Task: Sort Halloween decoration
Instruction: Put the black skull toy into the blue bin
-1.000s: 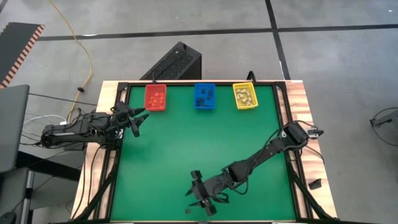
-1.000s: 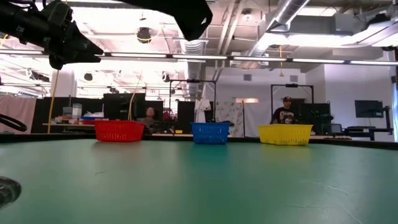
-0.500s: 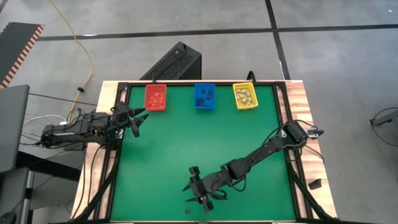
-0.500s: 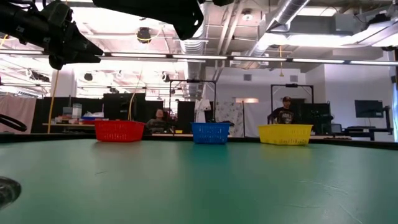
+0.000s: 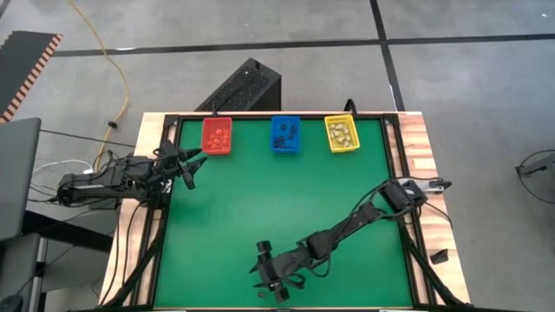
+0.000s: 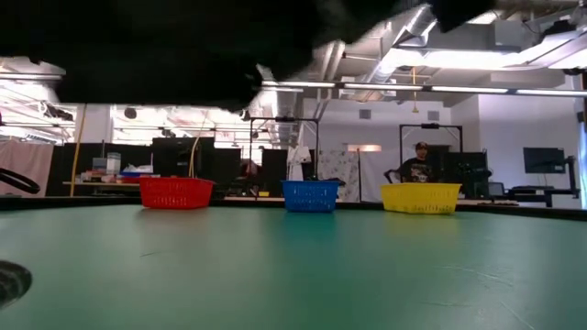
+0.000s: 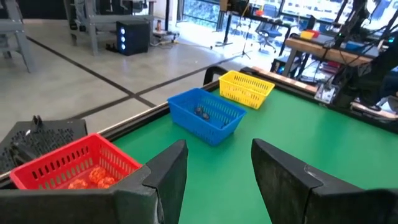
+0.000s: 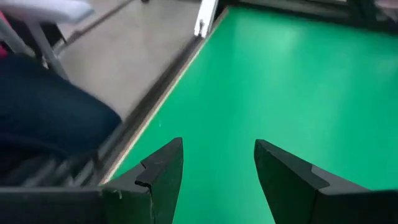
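The Halloween decoration lies sorted in three bins along the table's far edge: orange pieces in the red bin [image 5: 217, 135], black ones in the blue bin [image 5: 285, 133], cream ones in the yellow bin [image 5: 342, 133]. A small dark round thing [image 6: 8, 281] rests on the green mat close to the low camera. My right gripper [image 5: 265, 279] hangs open just above the mat near the table's near edge, nothing between its fingers [image 8: 158, 171]. My left gripper [image 5: 192, 170] waits open at the left edge, facing the bins [image 7: 205, 115].
The green mat [image 5: 277, 208] lies bare between the bins and my right gripper. A black frame edge [image 8: 149, 106] runs close past the right gripper. Beyond it shows a dark blue shape [image 8: 50, 121]. People sit in the room behind the table [image 6: 420, 165].
My right gripper has sunk and gone toward the table's near-left, closer to the near edge; its arm now fills the upper left of the low view. Its fingers have stayed open.
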Controlling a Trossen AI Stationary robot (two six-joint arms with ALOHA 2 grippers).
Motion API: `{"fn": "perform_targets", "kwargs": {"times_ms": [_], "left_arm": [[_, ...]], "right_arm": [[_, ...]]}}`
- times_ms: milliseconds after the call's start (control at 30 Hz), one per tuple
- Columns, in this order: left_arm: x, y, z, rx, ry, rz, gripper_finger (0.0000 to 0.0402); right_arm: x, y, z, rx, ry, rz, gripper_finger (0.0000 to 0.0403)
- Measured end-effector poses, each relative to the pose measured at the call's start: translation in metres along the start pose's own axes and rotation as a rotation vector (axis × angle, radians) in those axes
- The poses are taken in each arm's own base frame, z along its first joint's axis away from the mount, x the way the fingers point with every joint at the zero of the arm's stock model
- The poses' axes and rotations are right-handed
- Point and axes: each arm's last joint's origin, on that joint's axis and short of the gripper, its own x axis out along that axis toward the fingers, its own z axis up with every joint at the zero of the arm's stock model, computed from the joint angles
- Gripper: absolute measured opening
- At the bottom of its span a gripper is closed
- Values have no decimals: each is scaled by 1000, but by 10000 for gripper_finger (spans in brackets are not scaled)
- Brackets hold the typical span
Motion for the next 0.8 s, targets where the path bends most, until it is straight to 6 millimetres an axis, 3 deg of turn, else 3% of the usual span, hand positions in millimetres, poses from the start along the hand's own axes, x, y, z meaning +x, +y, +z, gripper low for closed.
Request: {"fn": "perform_targets", "kwargs": {"times_ms": [233,567,800], "left_arm": [[0,0,1,-8,-5,-1,169],[0,1,1,-1,-12,25,169],[0,1,0,-2,-9,27,169]], "right_arm": [[-1,10,14,-26,-16,26,232],[3,27,3,-2,-6,40,236],[2,30,7,-2,-36,37,236]]}}
